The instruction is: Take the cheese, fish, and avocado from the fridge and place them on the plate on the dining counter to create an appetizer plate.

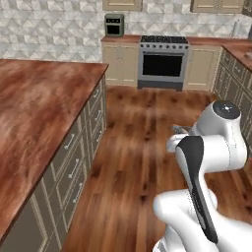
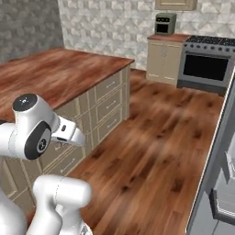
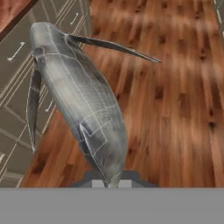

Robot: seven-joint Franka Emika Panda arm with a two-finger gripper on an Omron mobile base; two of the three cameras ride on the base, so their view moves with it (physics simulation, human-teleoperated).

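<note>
- On my left, the dining tabletop (image 1: 34,113) stands with its drawers facing the wood floor (image 1: 133,162).
- In the hand view, my end effector (image 3: 113,183) is clamped narrow on the fish (image 3: 81,100), held by its tail end above the floor.
- At far right, the fridge (image 2: 215,183) door stands open.

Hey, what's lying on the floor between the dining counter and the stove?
Nothing: in the left base view, bare wooden floor runs from the dining counter to the stove.
</note>
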